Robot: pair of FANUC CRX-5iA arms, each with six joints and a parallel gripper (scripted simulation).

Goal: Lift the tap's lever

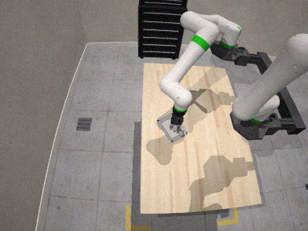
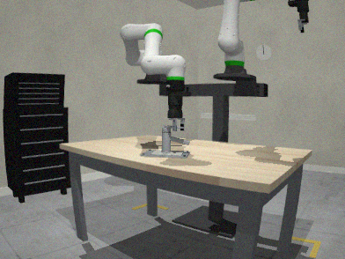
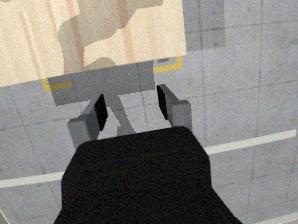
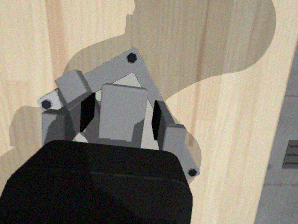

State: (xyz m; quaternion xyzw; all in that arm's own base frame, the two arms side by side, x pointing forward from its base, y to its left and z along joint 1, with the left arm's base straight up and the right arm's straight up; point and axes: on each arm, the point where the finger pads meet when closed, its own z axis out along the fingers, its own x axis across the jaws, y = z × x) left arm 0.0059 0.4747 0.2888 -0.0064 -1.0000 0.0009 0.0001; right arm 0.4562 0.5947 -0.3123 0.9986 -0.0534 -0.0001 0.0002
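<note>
The grey metal tap (image 2: pixel 166 141) stands upright on its base plate (image 1: pixel 165 130) (image 2: pixel 151 154) (image 4: pixel 146 80). Its spout (image 2: pixel 179 141) slopes out to the right in the exterior view. A flat grey piece (image 4: pixel 122 107), which looks like the lever, lies between the fingers in the right wrist view, with a gap on either side; its tilt is hard to tell. My right gripper (image 2: pixel 179 127) (image 4: pixel 124 108) is open, pointing down at the top of the tap, and hides part of it. My left gripper (image 2: pixel 302 27) (image 3: pixel 131 100) is open and empty, high up and away from the tap.
The tap's plate lies on the wooden table (image 1: pixel 169 185) (image 2: pixel 229 163), near one long edge. A black drawer cabinet (image 1: pixel 161 33) (image 2: pixel 41 150) stands on the floor beyond one end. Both arms are mounted on a dark stand (image 2: pixel 220 114) beside the table.
</note>
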